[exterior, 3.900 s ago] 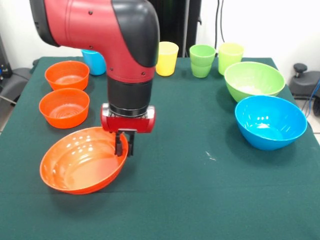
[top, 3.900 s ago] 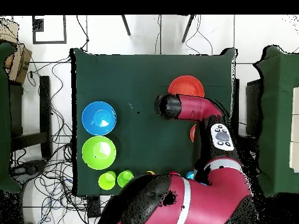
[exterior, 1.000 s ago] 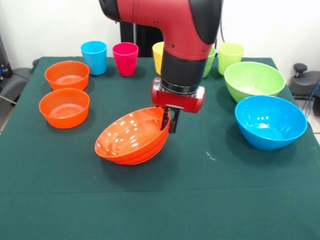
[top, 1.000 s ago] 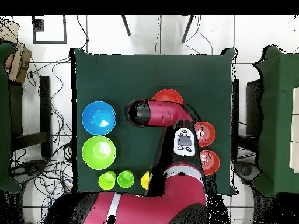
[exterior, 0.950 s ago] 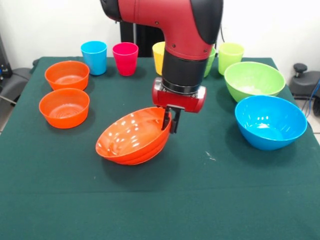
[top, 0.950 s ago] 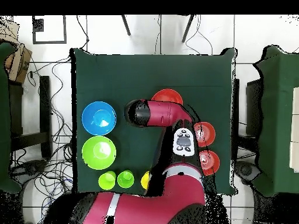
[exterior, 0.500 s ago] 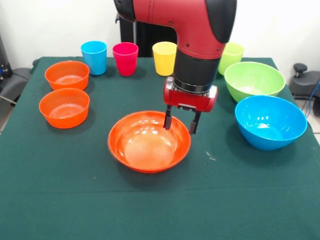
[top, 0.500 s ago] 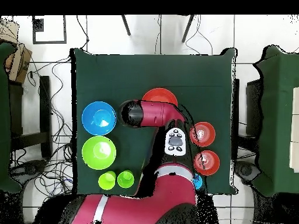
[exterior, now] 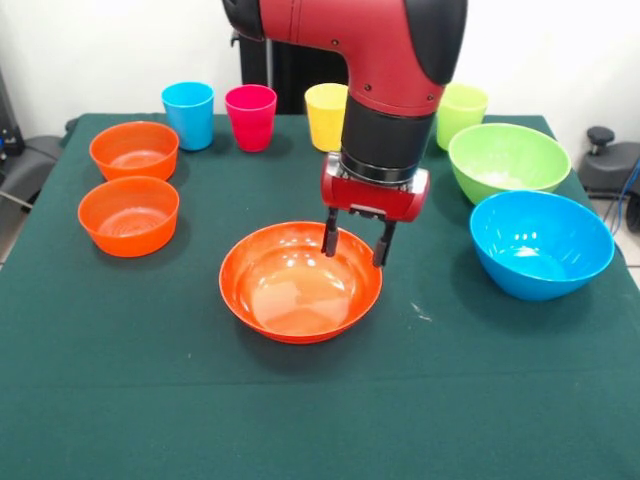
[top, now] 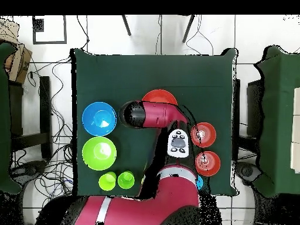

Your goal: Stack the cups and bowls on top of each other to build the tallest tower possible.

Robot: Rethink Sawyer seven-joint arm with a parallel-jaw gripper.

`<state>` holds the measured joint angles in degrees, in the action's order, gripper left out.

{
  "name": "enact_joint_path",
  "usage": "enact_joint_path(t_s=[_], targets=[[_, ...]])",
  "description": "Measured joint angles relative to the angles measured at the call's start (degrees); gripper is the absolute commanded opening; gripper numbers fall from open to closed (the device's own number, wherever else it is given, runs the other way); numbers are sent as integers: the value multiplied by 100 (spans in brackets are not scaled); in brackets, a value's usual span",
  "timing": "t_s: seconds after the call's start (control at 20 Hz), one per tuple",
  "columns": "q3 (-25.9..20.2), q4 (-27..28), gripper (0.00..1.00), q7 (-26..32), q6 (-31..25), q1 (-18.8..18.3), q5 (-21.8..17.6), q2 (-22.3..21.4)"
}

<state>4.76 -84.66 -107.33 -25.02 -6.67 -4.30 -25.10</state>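
Observation:
The wide orange bowl sits upright on the green table near its middle; it also shows in the overhead view, partly under the arm. My gripper is open and empty, its fingers hanging just above the bowl's far right rim. Two small orange bowls stand at the left. The sky blue cup, pink cup and yellow cup stand in a row at the back. A light green cup shows behind the arm. The lime green bowl and blue bowl are at the right. No tower stands.
In the overhead view the blue bowl, green bowl and two green cups lie left of the arm, the small orange bowls right of it. The table's edge is at the top.
The gripper let go of the wide orange bowl, which dropped from tilted to flat on the table. The gripper opened and rose slightly above the bowl's rim.

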Motion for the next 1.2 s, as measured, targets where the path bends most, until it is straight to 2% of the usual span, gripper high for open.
enact_joint_path(t_s=[0.25, 0.8, 1.2], targets=[[-12, -177, 100, 0, 0, -30, -1, -250], [-232, -621, 100, 0, -124, -290, -7, -1197], [-284, -967, 100, 0, -128, -176, -11, -1629]])
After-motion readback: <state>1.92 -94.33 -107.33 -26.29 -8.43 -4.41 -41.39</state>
